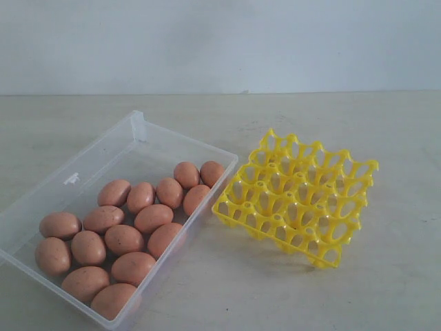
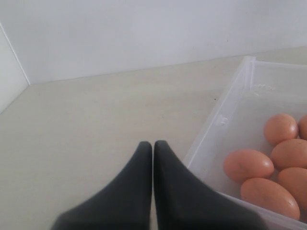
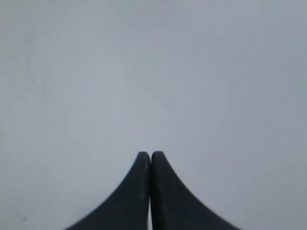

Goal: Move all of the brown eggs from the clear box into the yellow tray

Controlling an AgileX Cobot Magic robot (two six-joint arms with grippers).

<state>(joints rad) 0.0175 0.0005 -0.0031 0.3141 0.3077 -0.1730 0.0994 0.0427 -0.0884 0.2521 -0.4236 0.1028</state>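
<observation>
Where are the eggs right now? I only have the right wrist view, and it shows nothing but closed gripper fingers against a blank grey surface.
Observer: All the brown eggs lie in the clear box, on the left of the exterior view. I count sixteen.
Operator: Has anything been moved across yet?
Observer: No. The yellow tray is empty. It sits close to the right of the box, and I cannot tell whether they touch.
Operator: And the other arm?
Observer: The left gripper is shut and holds nothing. Its wrist view shows it just outside the box's wall.
</observation>
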